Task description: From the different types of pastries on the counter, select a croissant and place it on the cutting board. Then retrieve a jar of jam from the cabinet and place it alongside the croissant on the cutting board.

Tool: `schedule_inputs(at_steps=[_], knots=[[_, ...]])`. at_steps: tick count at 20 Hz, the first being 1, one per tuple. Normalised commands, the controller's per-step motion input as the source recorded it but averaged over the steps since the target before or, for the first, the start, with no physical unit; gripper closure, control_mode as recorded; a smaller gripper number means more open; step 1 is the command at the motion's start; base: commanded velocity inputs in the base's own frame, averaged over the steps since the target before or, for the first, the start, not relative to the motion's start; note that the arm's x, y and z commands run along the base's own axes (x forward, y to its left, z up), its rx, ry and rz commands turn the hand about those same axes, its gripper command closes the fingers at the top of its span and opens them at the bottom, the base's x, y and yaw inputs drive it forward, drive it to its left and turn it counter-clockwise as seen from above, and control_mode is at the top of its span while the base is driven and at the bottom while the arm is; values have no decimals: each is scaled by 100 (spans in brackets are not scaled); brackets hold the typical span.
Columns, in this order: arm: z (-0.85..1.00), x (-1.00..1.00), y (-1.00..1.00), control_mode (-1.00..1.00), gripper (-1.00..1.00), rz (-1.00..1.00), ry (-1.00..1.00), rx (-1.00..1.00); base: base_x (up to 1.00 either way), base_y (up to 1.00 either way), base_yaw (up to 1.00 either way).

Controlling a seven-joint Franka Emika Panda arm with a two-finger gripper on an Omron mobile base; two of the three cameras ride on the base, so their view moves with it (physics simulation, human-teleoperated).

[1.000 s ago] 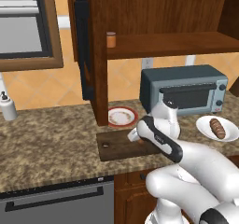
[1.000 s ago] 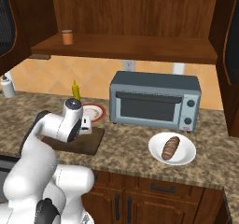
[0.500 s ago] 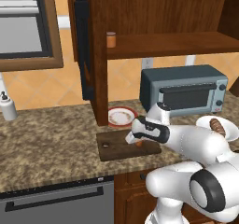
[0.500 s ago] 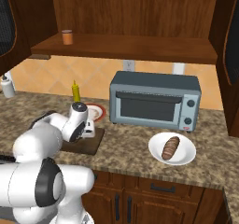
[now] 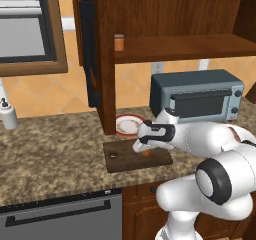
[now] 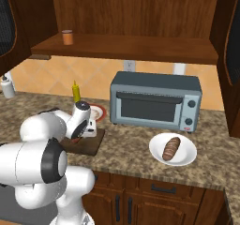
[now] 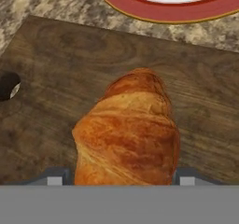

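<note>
In the left base view, the tool [image 5: 143, 149] hangs low over the cutting board [image 5: 125, 160] on the counter [image 5: 50, 149], with the croissant [image 5: 146, 152] at its tips. In the right base view, the jar of jam [image 6: 68, 37] waits on the cabinet [image 6: 126, 48] shelf. In the hand view, the fingertips [image 7: 186, 176] flank the croissant; whether they grip or have released cannot be told. The robot should part them fully and lift straight up, so the pastry stays flat.

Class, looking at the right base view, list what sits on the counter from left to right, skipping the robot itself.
White bottle → yellow bottle → red-rimmed plate → toaster oven → white plate holding the brown pastry.
</note>
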Motion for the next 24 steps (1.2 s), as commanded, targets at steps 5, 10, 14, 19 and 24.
schedule_inputs(at_steps=[5, 10, 14, 19, 24], knots=[[1, 0, 0, -100, -100, 0, 4, 1, 0, 0, 0], [50, 0, 17, -100, -100, 3, 0, -1, 0, 0, 0], [98, -14, 9, -100, -100, 3, -6, -1, 0, 0, 0], [100, -17, 2, -100, -100, 6, -15, 0, 0, 0, 0], [100, -18, 0, -100, -100, 8, -20, 0, 0, 0, 0]])
